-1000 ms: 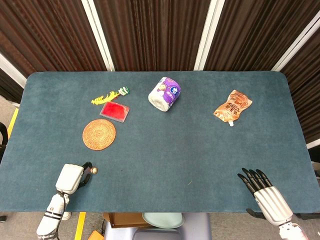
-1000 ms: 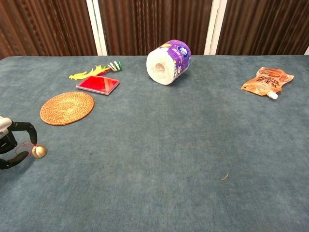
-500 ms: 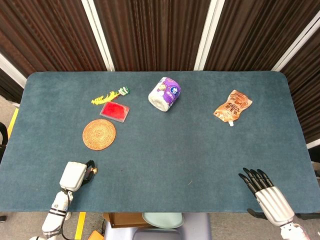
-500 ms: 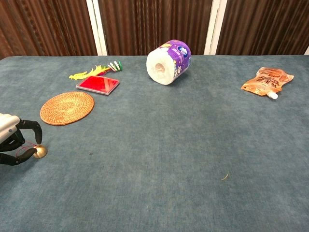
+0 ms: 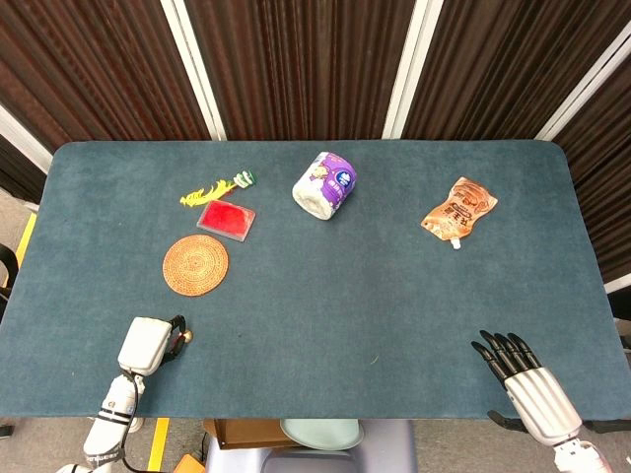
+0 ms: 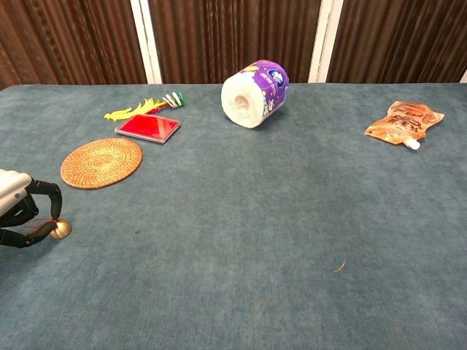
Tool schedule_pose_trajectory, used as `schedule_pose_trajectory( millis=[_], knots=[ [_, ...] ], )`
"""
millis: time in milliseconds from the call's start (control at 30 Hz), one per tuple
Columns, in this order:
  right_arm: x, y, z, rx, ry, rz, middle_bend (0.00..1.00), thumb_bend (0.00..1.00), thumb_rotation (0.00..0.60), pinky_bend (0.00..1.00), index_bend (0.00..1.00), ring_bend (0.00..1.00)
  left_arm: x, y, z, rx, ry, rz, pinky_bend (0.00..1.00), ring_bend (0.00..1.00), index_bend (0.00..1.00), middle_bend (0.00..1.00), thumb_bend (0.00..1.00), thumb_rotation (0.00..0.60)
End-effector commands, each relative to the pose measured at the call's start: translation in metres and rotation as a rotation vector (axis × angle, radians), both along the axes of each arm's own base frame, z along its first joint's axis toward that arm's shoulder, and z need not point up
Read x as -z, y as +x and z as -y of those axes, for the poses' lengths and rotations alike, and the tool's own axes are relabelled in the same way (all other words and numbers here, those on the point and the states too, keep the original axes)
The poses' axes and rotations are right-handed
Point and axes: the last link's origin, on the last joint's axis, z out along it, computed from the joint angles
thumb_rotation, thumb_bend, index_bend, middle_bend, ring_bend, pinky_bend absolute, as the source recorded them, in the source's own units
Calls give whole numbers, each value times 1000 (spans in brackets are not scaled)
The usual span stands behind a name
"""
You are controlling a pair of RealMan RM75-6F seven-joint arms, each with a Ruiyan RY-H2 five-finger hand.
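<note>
Now, thing in hand: small brass-coloured bell point(image 6: 60, 229) with a thin red cord, on the table point(image 5: 325, 296) near its front-left corner.
Left hand: left hand point(image 6: 22, 216) is curled around the bell, dark fingertips point(image 6: 51, 191) arched over it, the cord seems caught between thumb and finger (bell itself looks to sit on the cloth).
Right hand: right hand point(image 5: 518, 377) lies at the front-right edge, fingers straight and close together, holding nothing.
Handling: judged light, hard, smooth and round, likely to roll or slip from a squeeze; cord or top loop looks the safer hold than the body.
Nearby: woven coaster point(image 6: 101, 162) just behind the bell; red flat case point(image 6: 148, 127) and yellow-green toy point(image 6: 144, 107) further back left.
Others: paper roll point(image 6: 255, 94) at back middle, orange pouch point(image 6: 403, 121) back right, well apart.
Change: against a second ago, left hand sits almost where it was, fingers more closed over the bell; bell barely shifted; right hand slightly further back.
</note>
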Motion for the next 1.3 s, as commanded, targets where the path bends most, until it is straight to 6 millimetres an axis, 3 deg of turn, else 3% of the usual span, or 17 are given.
schedule_pose_trajectory(
  millis=[33, 600, 933, 1300],
  knots=[
    [0, 0, 0, 0, -1, 0, 0, 177, 600, 0, 0, 0, 0, 0, 0, 0, -1, 0, 1000, 961, 568, 1000, 404, 600],
    [0, 0, 0, 0, -1, -1, 0, 177, 600, 0, 0, 0, -1, 0, -2, -13, -3, -13, 1000, 961, 667, 1000, 407, 600],
    [0, 0, 0, -1, 0, -1, 0, 177, 600, 0, 0, 0, -2, 0, -2, -16, -1, -22, 1000, 961, 780, 1000, 420, 600],
    [1, 0, 0, -3, 4, -2, 0, 178, 600, 0, 0, 0, -4, 2, -3, -5, 29, -21, 1000, 965, 865, 1000, 505, 600]
  ],
)
